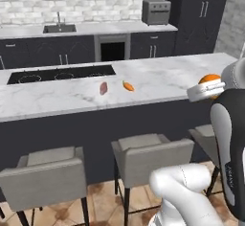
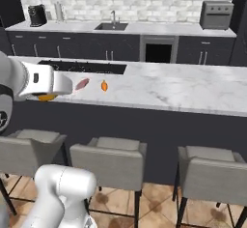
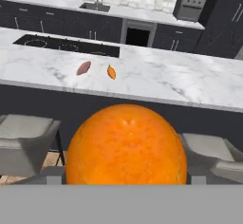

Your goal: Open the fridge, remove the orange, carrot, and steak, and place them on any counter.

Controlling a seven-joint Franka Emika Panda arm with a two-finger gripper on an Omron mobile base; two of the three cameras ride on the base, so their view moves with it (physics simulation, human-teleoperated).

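The last of the three items is being carried to the counter (image 3: 199, 83): the steak (image 3: 83, 68) and the carrot (image 3: 111, 72) already lie side by side on the marble, a little left of centre in the hand view, just in front of the black cooktop (image 3: 66, 46). The orange (image 3: 126, 144) sits right at the camera, at the bottom centre of the hand view, and peeks out beyond the white hand at the right edge of the left base view, short of the counter's near edge and above the grey stools (image 1: 148, 155). The gripper (image 1: 210, 90) stands spread wide around the fruit, pinching it, by my reading. Next it must reach forward over the marble, lower, and let go on a bare patch.
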